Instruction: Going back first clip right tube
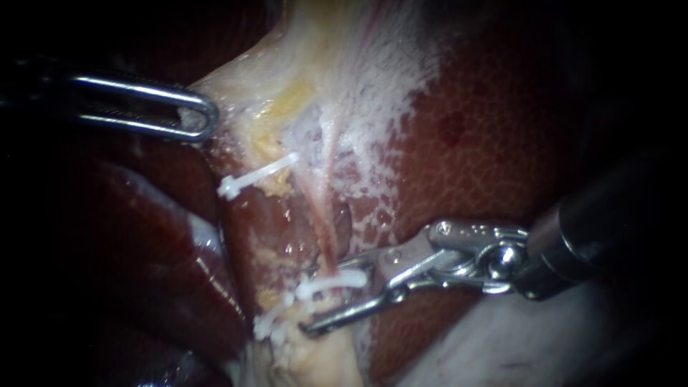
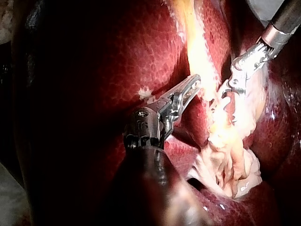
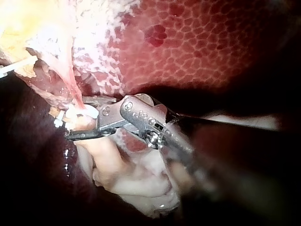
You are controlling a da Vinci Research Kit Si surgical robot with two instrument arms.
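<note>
Coming in from the right, my right instrument [image 1: 332,296] is nearest, its two slim jaws parted with a plain gap between them, gripping nothing. A white clip [image 1: 331,282] sits in that gap, closed across the thin pink right tube [image 1: 326,222]. The upper jaw lies just beside the clip and the lower jaw reaches past it underneath; I cannot tell whether either one touches it. The right wrist view shows the same: the clip sits at the tip of the upper jaw, with the lower jaw spread away beneath it. Just left of this clip and a little nearer, a second white clip [image 1: 271,321] lies on the lumpy yellowish tissue. From the first clip the right tube runs away from me, up through a whitish film, and fans into the pale tissue [image 1: 301,79] at the far side. Left of the tube and farther off, a third white clip [image 1: 258,174] lies slanted across yellow fat. The liver [image 1: 487,143], dark red and finely mottled, fills the right side behind my shaft, and a darker lobe lies on the left. Farthest off, at the left, my left instrument [image 1: 197,118] is clenched on the edge of the pale tissue, which is drawn towards its tip.
</note>
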